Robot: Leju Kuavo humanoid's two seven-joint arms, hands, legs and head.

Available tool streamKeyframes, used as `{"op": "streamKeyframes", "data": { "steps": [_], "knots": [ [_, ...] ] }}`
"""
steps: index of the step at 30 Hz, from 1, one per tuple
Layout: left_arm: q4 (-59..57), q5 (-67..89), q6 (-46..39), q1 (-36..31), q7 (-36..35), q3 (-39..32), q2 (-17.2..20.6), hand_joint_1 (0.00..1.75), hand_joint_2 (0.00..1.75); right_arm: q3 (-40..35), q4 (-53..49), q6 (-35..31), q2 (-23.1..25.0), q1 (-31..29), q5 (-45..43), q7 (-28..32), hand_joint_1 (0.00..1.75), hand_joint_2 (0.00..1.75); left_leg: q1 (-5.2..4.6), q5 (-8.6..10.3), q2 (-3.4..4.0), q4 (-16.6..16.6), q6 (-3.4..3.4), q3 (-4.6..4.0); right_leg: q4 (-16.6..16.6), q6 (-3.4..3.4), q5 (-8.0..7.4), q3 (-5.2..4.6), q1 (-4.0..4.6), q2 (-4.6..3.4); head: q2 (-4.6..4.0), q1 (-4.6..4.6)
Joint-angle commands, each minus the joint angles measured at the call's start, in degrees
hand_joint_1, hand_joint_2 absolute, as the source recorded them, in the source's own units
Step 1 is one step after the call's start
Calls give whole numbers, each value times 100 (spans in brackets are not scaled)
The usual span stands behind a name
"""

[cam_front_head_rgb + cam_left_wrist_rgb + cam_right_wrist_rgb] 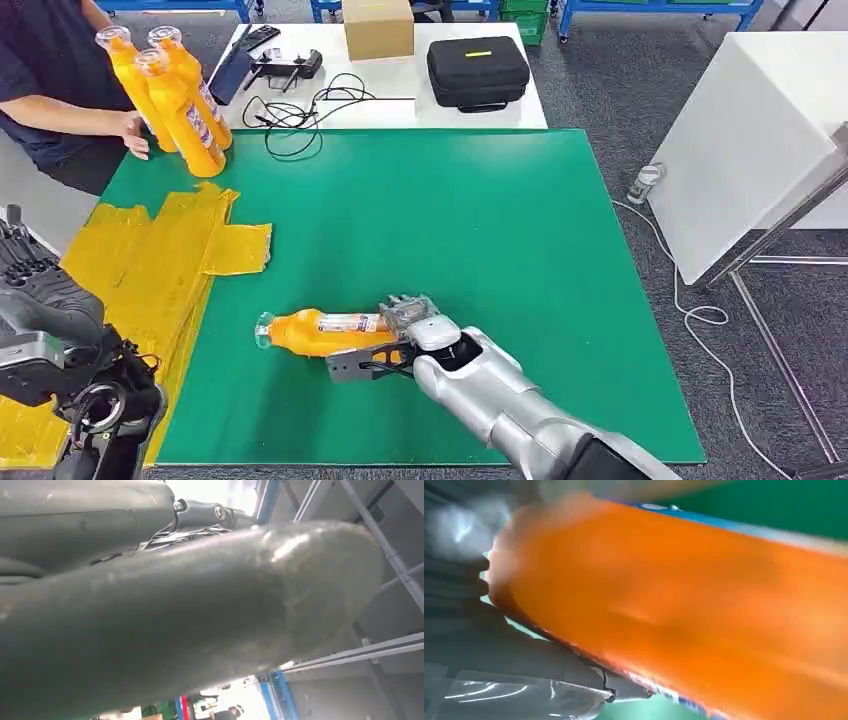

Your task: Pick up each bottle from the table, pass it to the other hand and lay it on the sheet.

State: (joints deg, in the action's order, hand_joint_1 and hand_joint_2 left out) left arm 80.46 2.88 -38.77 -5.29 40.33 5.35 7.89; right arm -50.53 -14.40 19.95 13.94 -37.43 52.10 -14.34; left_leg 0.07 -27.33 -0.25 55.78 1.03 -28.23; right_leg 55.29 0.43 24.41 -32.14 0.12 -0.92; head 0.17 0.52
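An orange bottle [318, 333] with a clear cap lies on its side on the green mat [450, 230], cap pointing toward the yellow sheet [150, 262]. My right hand [405, 330] grips its base end; in the right wrist view the orange bottle [684, 610] presses against the hand [484, 630]. Whether the bottle touches the mat I cannot tell. My left hand [25, 262] hangs at the near left beside the sheet, holding nothing; its thick thumb [190, 615] crosses the left wrist view. Three more orange bottles [170, 95] stand at the mat's far left corner.
A person stands at the far left with a hand [132, 134] by the standing bottles. Behind the mat, a white table [400, 105] carries a cardboard box [377, 28], a black case [478, 70], cables and a controller. A white panel [750, 140] stands at the right.
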Motion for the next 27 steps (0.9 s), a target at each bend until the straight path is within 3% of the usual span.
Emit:
{"op": "streamKeyframes", "data": {
  "steps": [1, 2, 8, 10, 11, 12, 15, 18, 23, 27],
  "knots": [
    [-293, -66, 135, -243, -33, -57, -18, 0, 0, 452, 174, -755, -196, -10, -405, 119, 175, 175, 5, 7, -17, -1, -4, -9, -7, 4, -3, 1, 5, 23, 0, 2],
    [-346, -122, 253, -249, -33, -110, -42, 0, 0, 619, 194, -1063, -171, -168, -531, 243, 175, 175, 9, 13, -26, -1, -7, -21, -13, 6, -9, -6, 9, 35, 0, 0],
    [-432, -129, 388, -231, -33, -176, -109, 0, 0, 779, 207, -1174, -163, -318, -585, 403, 175, 175, 5, 10, -16, 7, -5, -42, 0, 4, -7, -25, 4, 24, 0, 2],
    [-717, -219, 832, -263, -33, -230, -42, 0, 0, 999, 123, -1492, -153, -410, -766, 568, 175, 175, 2, 7, -5, 4, -2, -39, 3, 5, -4, -27, 0, 12, 0, 2],
    [-1406, -548, 1637, -413, -33, -277, 5, 0, 0, 1284, 13, -1902, -152, -610, -1010, 883, 175, 175, 2, 4, -2, 5, -3, -39, 4, 6, -2, -28, 0, 11, 0, 0],
    [-1687, -1296, 2758, -455, -74, -507, -105, 0, 175, 1490, -94, -2154, -149, -735, -1178, 1155, 175, 175, -6, 8, -4, 0, 0, -35, 7, 4, -3, -29, -7, 8, -2, 2],
    [-2071, -2567, 4734, -519, -991, -713, -140, 0, 175, 1972, -539, -2635, -177, -995, -1544, 1721, 175, 175, 0, 5, 5, 15, -7, -67, 18, 7, -5, -60, -2, 5, -2, 0],
    [-2685, -3048, 5756, -759, -1206, -597, -144, 0, 175, 2261, -1151, -2813, -348, -924, -1734, 2030, 175, 175, -3, 11, -8, 4, 1, -79, 9, 7, -6, -72, -5, 16, 0, 2],
    [-3106, -3365, 6363, -1006, -1239, -392, -167, 0, 175, 2245, -1265, -2807, -345, -764, -1785, 2251, 175, 175, 1, 10, -28, 4, -1, -78, 4, 8, -1, -64, 0, 35, 0, 2],
    [-2988, -3358, 6317, -984, -1252, -315, -238, 0, 175, 2204, -1167, -2831, -185, -739, -1791, 2193, 175, 175, 1, 8, -19, 5, -1, -86, 5, 8, -2, -73, -3, 27, -2, 2]
  ]
}}
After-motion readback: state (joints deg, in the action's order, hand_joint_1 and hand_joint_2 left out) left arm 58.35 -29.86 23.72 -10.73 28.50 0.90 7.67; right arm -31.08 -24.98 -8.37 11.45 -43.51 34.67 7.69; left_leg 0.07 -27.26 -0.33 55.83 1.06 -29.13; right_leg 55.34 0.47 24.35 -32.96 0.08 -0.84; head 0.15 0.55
